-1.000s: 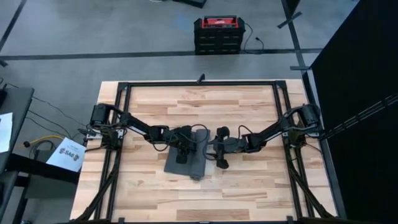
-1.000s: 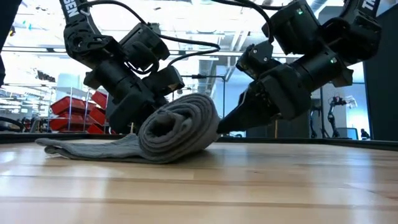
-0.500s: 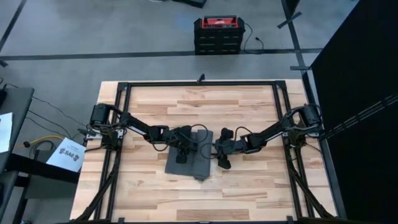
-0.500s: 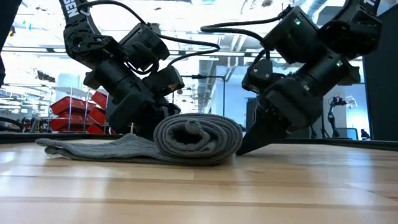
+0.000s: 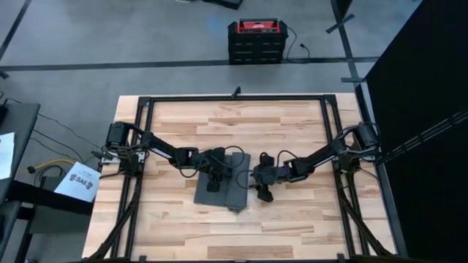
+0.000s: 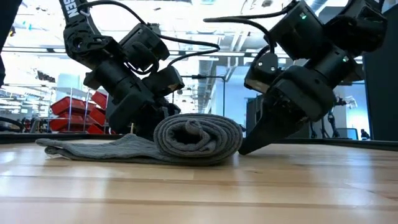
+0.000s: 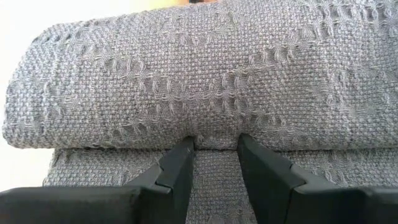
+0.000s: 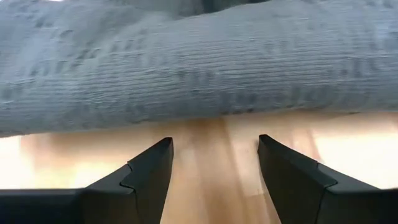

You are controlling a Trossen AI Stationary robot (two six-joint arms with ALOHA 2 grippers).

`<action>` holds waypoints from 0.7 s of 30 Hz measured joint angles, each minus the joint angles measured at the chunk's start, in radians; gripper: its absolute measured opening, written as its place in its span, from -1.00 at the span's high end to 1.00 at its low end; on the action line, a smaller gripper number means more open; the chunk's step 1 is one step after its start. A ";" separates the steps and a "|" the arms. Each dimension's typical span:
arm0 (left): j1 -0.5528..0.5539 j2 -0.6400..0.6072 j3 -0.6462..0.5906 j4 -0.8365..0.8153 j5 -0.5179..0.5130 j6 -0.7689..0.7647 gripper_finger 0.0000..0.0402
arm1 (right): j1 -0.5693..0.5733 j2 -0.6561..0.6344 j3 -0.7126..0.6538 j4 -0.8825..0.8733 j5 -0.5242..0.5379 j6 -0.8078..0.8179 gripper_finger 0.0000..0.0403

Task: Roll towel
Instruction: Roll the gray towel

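The towel [image 6: 186, 140] is seen partly rolled near the middle of the table [image 5: 292, 124]; a thick roll is formed at one end, while a flat tail is left unrolled; the left pincer [image 7: 214, 149] is set narrow, fingertips against the roll; the right pincer [image 8: 214, 168] is held wide, empty, just beside it.
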 joint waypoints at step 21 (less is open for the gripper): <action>-0.007 -0.025 0.012 -0.006 -0.006 -0.007 0.41 | -0.003 0.076 0.138 -0.028 0.078 -0.167 -0.10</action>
